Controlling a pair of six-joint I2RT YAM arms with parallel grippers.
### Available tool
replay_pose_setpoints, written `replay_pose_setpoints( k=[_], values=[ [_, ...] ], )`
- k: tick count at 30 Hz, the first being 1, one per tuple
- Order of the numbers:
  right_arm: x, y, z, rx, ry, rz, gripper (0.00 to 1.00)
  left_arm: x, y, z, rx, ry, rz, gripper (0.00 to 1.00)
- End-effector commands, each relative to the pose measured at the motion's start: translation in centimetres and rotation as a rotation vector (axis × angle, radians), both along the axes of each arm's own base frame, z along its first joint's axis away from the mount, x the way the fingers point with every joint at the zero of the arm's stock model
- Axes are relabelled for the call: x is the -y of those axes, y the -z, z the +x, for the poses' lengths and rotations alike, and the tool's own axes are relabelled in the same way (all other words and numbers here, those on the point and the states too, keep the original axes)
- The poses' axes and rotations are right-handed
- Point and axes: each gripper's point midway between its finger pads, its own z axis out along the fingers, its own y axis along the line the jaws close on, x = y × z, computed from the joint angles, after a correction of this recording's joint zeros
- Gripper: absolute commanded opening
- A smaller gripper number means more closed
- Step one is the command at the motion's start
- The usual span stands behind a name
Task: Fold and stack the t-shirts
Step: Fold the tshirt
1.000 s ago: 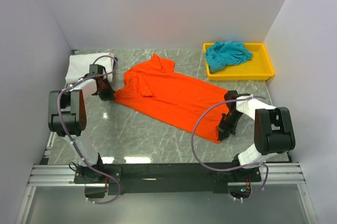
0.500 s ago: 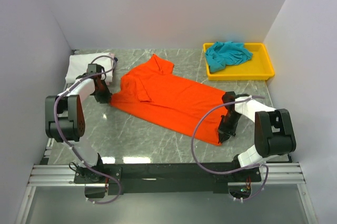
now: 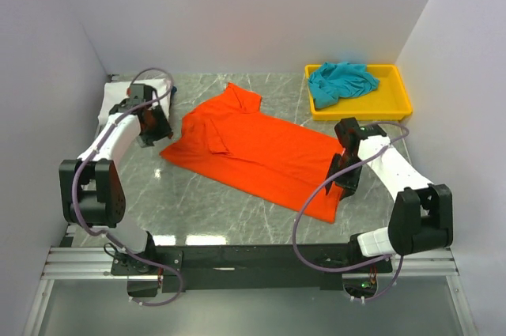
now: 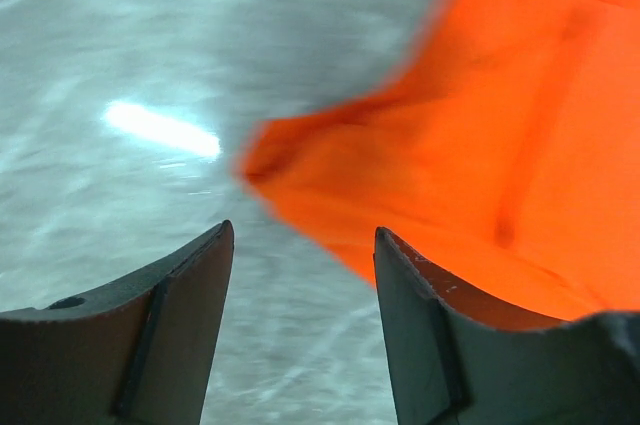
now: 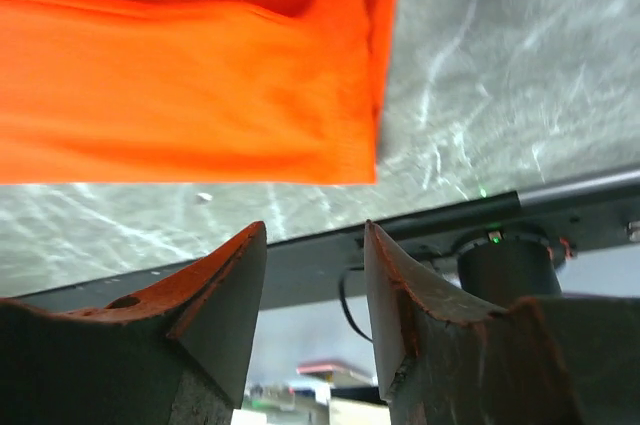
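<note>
Plainly, the nearest risk sits at the right gripper point(image 5: 310, 235): its jaws stand apart and hold nothing, and the near hem corner of the orange-red t-shirt point(image 3: 253, 150) lies flat on the table point(image 3: 205, 209) just beyond their tips; a grasp that comes down too shallow would, I judge, skid on the stone or pinch only an edge and drag the hem into a wrinkle; the right wrist view shows a small ridge of cloth beside that corner, which could tuck under if pushed; the shirt is spread diagonally across the middle of the table, hem toward the near right, with a flap doubled onto the body toward its far-left end, and a fold laid over that lump would likely come out crooked; farther off, the left gripper point(image 4: 300, 235) also has its jaws parted and empty, with a pointed corner of the shirt just ahead of the tips and the cloth passing behind the right-hand finger; that view is blurred, so I cannot tell whether anything touches; a hasty close there could miss the cloth altogether; behind the left arm the white t-shirt point(image 3: 118, 99) lies in the far-left corner, near enough that a wide swing might catch it; farthest right, the teal t-shirt point(image 3: 341, 81) sits bunched in the yellow tray point(image 3: 360, 112), well apart from both grippers.
</note>
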Motion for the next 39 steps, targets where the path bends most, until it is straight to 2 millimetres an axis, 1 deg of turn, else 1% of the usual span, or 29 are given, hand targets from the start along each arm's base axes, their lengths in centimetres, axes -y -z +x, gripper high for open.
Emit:
replay_pose_setpoints(
  k=[1,2,3,4,5,6,7,8,9,10,11,14,17,20,22,26,28,29,32,33,35,36,37,39],
  values=[
    [0.6,-1.3,1.4,0.062,0.006,-0.022,0.51,5.8,-2.7,2.2,0.099,0.135,-0.08,0.64],
    [0.5,-1.1,2.3,0.095,0.005,-0.017,0.51,6.8,-2.2,2.5,0.09,0.153,-0.088,0.63],
    [0.5,-0.6,2.7,0.098,0.004,-0.02,0.51,8.1,-2.1,2.6,0.089,0.18,-0.116,0.63],
    [0.6,-0.3,3.0,0.103,0.005,-0.023,0.5,9.9,-1.9,2.6,0.085,0.207,-0.143,0.63],
    [0.9,0.1,3.9,0.121,0.018,-0.023,0.49,11.3,-1.6,3.0,0.086,0.234,-0.18,0.63],
    [1.3,0.8,3.9,0.107,0.018,-0.033,0.47,12.6,-1.4,3.2,0.09,0.251,-0.202,0.63],
    [1.4,1.1,4.2,0.108,0.019,-0.033,0.47,13.4,-1.3,3.4,0.096,0.266,-0.219,0.62],
    [1.7,1.5,5.0,0.134,0.03,-0.029,0.46,14.2,-0.3,3.3,0.076,0.284,-0.252,0.62],
    [1.8,2.2,5.1,0.126,0.026,-0.027,0.45,14.7,0.0,3.8,0.083,0.28,-0.271,0.63],
    [1.8,2.5,5.4,0.128,0.026,-0.015,0.45,14.9,0.6,3.9,0.069,0.277,-0.28,0.62],
    [1.9,2.8,6.0,0.143,0.027,-0.011,0.45,14.9,1.8,4.1,0.04,0.27,-0.278,0.62],
    [2.1,3.9,6.7,0.129,0.031,0.003,0.46,15.1,3.1,4.6,0.02,0.271,-0.276,0.62],
    [2.6,4.9,7.4,0.116,0.034,-0.003,0.48,15.7,3.6,5.0,0.017,0.282,-0.301,0.62],
    [2.7,5.3,7.8,0.114,0.039,0.0,0.48,16.0,4.4,5.0,0.004,0.281,-0.319,0.61],
    [2.8,5.7,7.9,0.108,0.034,0.0,0.49,16.1,4.9,4.9,-0.003,0.274,-0.325,0.61],
    [2.7,6.5,7.3,0.077,0.03,0.007,0.47,15.9,5.3,4.5,-0.014,0.267,-0.326,0.61],
    [2.4,6.6,7.2,0.072,0.028,0.02,0.4,15.8,5.5,4.4,-0.017,0.267,-0.316,0.61],
    [2.5,6.4,7.0,0.071,0.027,0.02,0.33,15.7,5.6,4.3,-0.019,0.267,-0.312,0.61],
    [2.6,6.0,6.4,0.05,0.021,0.015,0.22,15.6,6.0,4.1,-0.028,0.265,-0.31,0.61],
    [2.7,5.8,6.2,0.041,0.019,0.007,0.16,15.6,6.1,4.1,-0.03,0.266,-0.311,0.61],
    [3.2,5.0,5.7,0.027,0.011,-0.02,0.11,15.4,6.7,3.9,-0.044,0.261,-0.302,0.61],
    [3.4,4.7,5.6,0.025,0.009,-0.031,0.1,15.4,7.0,3.8,-0.046,0.258,-0.298,0.61],
    [3.9,4.4,5.0,0.005,0.006,-0.053,0.1,15.2,7.4,3.7,-0.056,0.256,-0.292,0.61],
    [4.0,3.5,5.0,0.011,0.0,-0.057,0.09,15.0,7.9,3.7,-0.061,0.254,-0.28,0.61]
  ],
)
